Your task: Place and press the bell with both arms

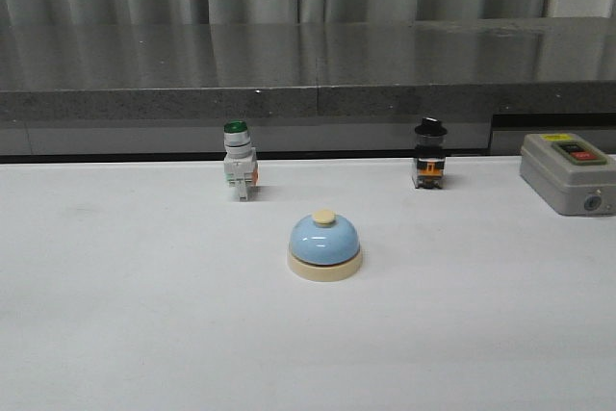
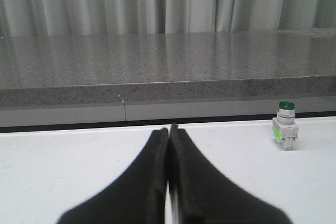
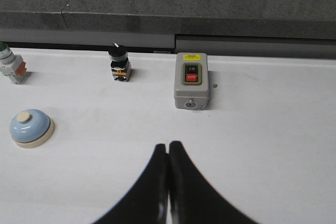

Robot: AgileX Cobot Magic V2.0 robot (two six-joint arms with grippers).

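Observation:
The light-blue bell (image 1: 325,245) with its cream base and button stands upright near the middle of the white table (image 1: 115,315). It also shows in the right wrist view, bell (image 3: 30,126), well off to the side of my right gripper (image 3: 168,144), which is shut with nothing between its fingers. My left gripper (image 2: 169,128) is shut too and empty, well above the table; the bell is out of its view. Neither arm appears in the front view.
A green-capped white push-button switch (image 1: 239,161) stands behind the bell to the left, and a black-capped switch (image 1: 429,154) to the right. A grey on/off box (image 1: 570,172) sits at the right edge. A dark stone ledge (image 1: 308,74) runs along the table's back.

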